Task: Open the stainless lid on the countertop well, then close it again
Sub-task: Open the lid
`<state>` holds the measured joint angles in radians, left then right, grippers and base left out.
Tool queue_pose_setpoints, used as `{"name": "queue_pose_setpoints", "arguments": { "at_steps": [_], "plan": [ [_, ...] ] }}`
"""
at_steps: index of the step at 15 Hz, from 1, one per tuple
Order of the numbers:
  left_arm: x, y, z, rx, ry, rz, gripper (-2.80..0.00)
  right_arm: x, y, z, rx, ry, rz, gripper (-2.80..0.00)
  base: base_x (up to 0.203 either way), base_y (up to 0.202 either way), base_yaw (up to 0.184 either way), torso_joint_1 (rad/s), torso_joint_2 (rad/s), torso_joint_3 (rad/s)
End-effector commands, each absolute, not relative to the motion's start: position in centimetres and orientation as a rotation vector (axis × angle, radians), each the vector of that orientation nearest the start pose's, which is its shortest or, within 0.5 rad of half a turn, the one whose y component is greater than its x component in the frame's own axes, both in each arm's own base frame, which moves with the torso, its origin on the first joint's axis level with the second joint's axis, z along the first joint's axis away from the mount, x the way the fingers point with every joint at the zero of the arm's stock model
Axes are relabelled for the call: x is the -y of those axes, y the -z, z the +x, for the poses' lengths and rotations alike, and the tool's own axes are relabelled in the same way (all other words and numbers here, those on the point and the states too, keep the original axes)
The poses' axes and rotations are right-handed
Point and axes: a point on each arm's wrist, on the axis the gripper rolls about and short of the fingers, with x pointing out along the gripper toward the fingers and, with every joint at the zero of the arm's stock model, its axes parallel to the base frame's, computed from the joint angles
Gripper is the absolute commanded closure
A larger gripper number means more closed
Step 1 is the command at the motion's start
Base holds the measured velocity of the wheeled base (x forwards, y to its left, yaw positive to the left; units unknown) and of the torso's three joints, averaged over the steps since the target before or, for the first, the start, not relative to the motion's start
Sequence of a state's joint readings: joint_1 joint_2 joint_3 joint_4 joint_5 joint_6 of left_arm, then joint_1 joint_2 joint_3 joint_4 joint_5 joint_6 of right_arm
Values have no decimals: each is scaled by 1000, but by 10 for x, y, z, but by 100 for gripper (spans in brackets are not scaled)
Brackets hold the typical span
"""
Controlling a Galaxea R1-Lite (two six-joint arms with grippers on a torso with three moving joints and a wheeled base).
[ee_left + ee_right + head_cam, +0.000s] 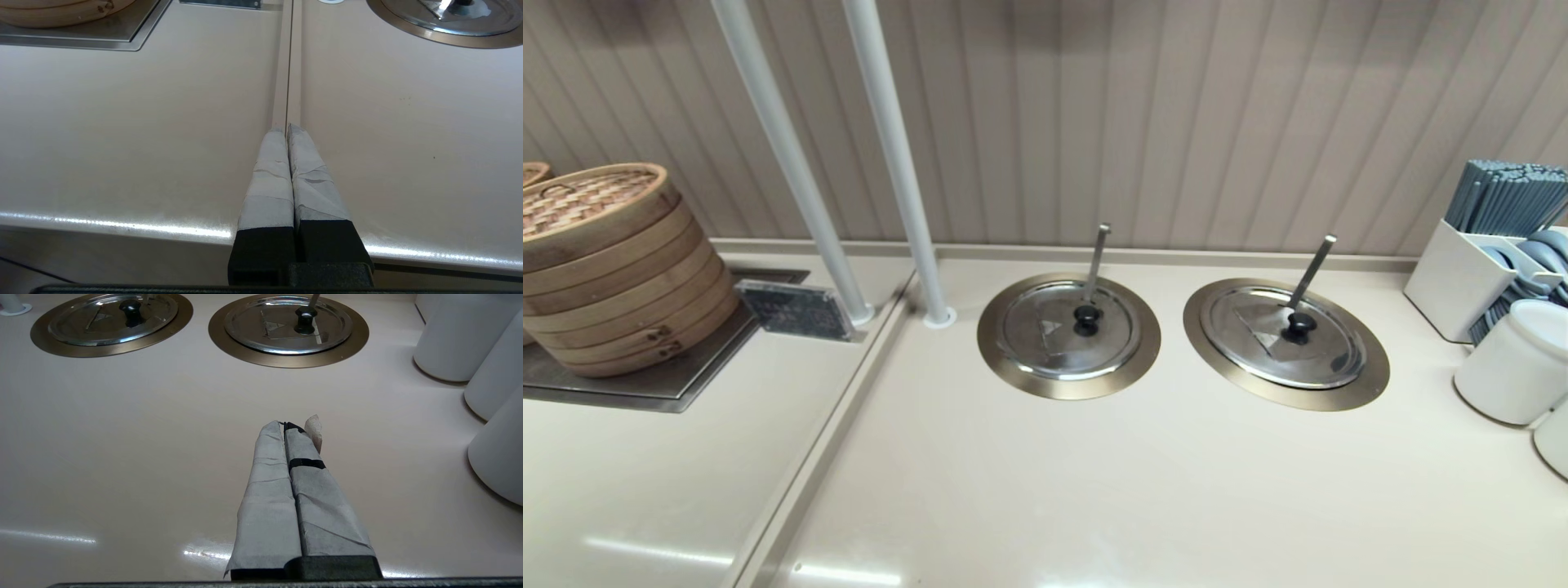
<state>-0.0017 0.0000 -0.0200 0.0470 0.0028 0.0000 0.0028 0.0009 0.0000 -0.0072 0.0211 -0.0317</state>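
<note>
Right gripper (284, 425): two long fingers wrapped in grey tape and pressed together, holding nothing; one strip of tape peels up at the tip. It hangs over the smooth beige bench (163, 437) near its front edge, well apart from both wells.
Left gripper (286, 127): the same taped fingers on black bases, closed against each other and empty. It sits over the straight seam (288, 61) between two bench slabs, at the front edge.
Stainless lid (1286, 336): round, shiny, shallow steel disc with a small black knob (1298, 326) at the centre and a faint triangular mark. It lies flat and closed on its well, on the right of the pair.
Countertop well (1372, 359): wide flat ring of brushed brass colour, set flush in the bench; its opening is covered.
Ladle handle (1313, 269): flat steel bar slanting up and to the right from beside the lid's knob.
Twin lid (1068, 329): same steel disc and black knob, closed on its own brass ring, with a nearly upright steel handle (1096, 261).
White tubs (1511, 359): smooth round containers at the right edge.
Grey chopsticks (1507, 196): bundled upright in a white box.
Bamboo steamers (609, 269): stacked round baskets with woven top on a steel tray at left.
White poles (890, 147): two smooth tubes rising from the bench.
</note>
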Motion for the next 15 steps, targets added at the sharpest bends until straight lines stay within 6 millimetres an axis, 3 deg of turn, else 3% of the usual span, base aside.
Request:
{"name": "queue_pose_setpoints", "arguments": {
  "at_steps": [1, 15],
  "plan": [
    [0, -76, -24, -28, -3, 0, 0, 0, -76, -23, 5, -20, -29, 0, 0, 0, 0, 0, 0, 0],
    [0, -76, -24, -28, -2, 0, 0, 0, -76, -23, 6, -3, -14, 0, 0, 0, 0, 0, 0, 0]
  ]
}}
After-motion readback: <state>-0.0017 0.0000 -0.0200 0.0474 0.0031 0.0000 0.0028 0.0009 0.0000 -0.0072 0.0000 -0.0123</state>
